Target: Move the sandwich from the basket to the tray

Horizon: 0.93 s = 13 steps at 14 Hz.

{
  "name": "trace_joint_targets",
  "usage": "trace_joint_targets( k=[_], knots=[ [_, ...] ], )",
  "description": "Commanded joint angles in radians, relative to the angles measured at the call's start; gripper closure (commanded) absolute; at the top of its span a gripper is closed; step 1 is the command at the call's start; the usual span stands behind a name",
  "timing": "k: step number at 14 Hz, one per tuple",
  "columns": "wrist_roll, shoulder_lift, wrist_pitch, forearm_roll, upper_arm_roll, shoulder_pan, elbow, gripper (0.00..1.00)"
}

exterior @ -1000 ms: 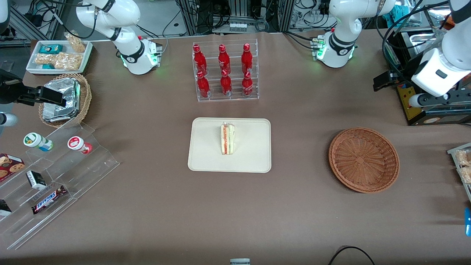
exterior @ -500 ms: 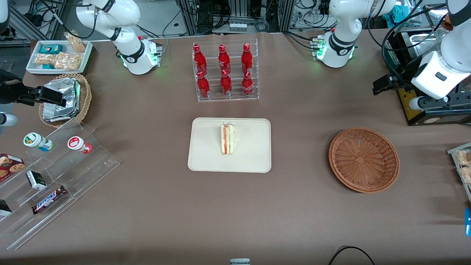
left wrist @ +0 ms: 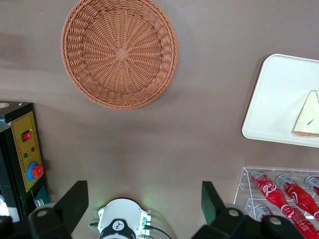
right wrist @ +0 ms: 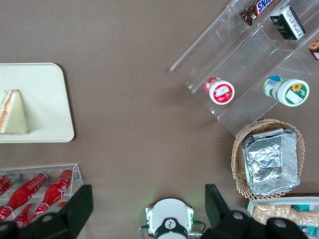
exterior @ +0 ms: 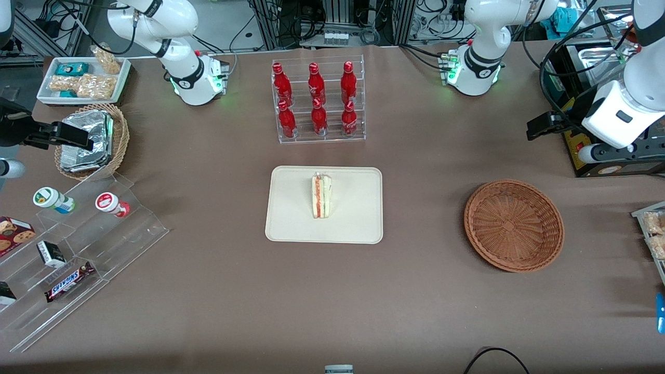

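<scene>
The sandwich (exterior: 321,196), a white triangular wedge with orange and green layers, lies on the cream tray (exterior: 353,223) at the middle of the table; it also shows in the left wrist view as the sandwich (left wrist: 307,115) on the tray (left wrist: 276,99). The brown wicker basket (exterior: 513,224) sits empty toward the working arm's end, the same basket (left wrist: 119,52) filling much of the left wrist view. My gripper (exterior: 623,150) hangs high over the table's edge at the working arm's end, farther from the front camera than the basket. The gripper (left wrist: 143,204) is open, fingers wide apart, holding nothing.
A clear rack of red bottles (exterior: 317,101) stands farther from the front camera than the tray. A black-and-yellow control box (exterior: 597,156) sits beneath my gripper. Toward the parked arm's end are a tan basket of foil packets (exterior: 91,140) and an acrylic snack shelf (exterior: 78,249).
My gripper and wrist have drifted slightly toward the front camera. The sandwich, tray and basket have not moved.
</scene>
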<state>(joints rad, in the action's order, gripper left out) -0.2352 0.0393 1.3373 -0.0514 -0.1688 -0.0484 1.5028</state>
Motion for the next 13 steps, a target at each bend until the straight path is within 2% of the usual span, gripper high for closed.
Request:
trace_joint_targets(
  k=[1, 7, 9, 13],
  knots=[
    [-0.009, 0.008, -0.015, 0.008, -0.017, -0.022, -0.024, 0.00],
    [-0.007, 0.008, -0.012, 0.022, -0.017, -0.019, -0.024, 0.00],
    [-0.009, 0.010, -0.007, 0.085, -0.021, -0.012, -0.023, 0.00],
    [-0.012, 0.010, -0.007, 0.082, -0.023, -0.010, -0.021, 0.00]
  ],
)
